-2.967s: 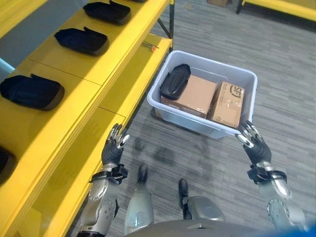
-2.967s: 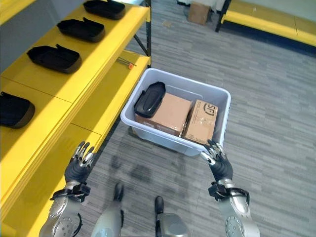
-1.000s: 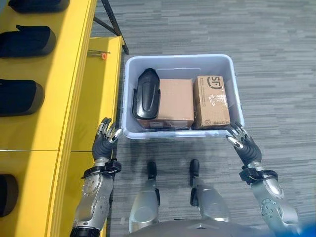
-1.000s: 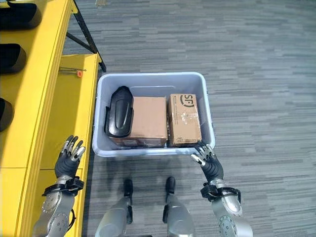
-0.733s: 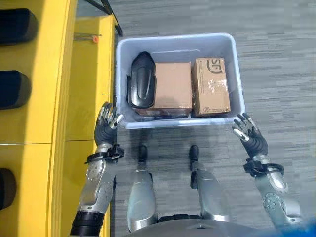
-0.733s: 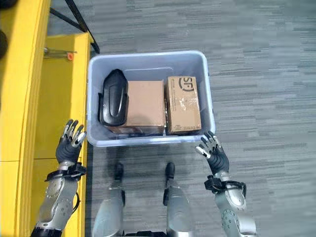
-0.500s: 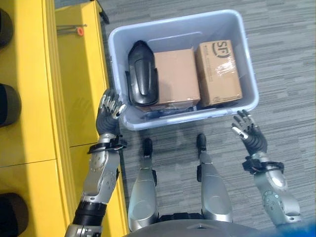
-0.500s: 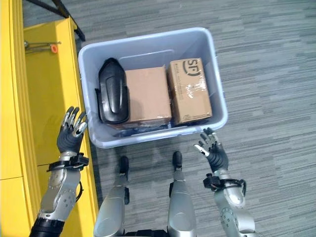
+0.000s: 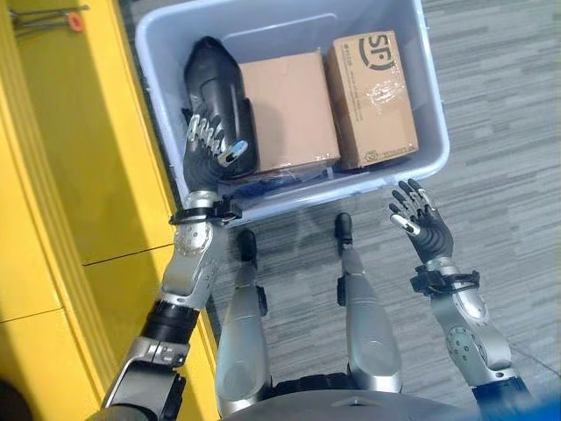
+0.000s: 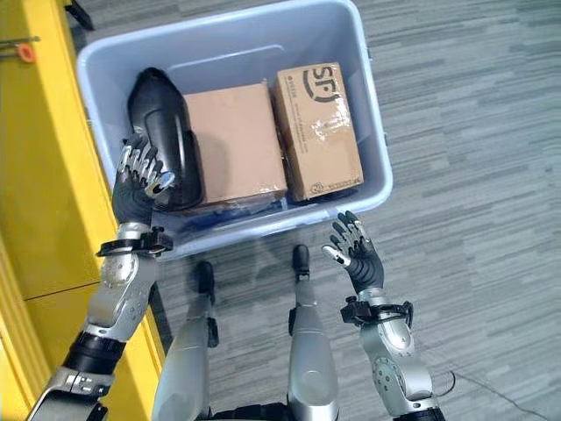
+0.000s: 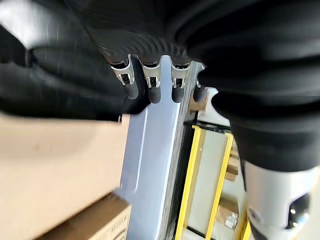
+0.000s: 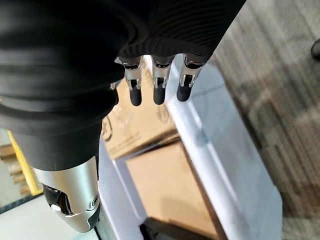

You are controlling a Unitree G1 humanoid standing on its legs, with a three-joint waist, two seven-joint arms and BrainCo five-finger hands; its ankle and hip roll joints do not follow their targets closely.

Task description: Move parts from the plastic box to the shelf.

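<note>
A pale blue plastic box [image 9: 431, 132] stands on the floor in front of me. Inside, a black moulded part [image 9: 210, 83] lies along its left wall beside two cardboard boxes [image 9: 285, 110]. My left hand [image 9: 209, 151] hovers over the near end of the black part with its fingers [image 11: 151, 86] straight and spread, holding nothing. My right hand [image 10: 355, 252] is open over the floor, just outside the box's near right corner. In the right wrist view its fingers [image 12: 157, 85] point along the box wall [image 12: 220, 155].
A yellow shelf [image 9: 61, 167] runs along the left, right against the box. An orange-handled tool [image 9: 74, 17] lies on its lower board at the far end. Grey carpet [image 9: 508, 132] stretches to the right of the box.
My left hand has gone from beside the box's near left corner to over the black part inside it. The right hand stays by the near right corner. The camera has moved closer.
</note>
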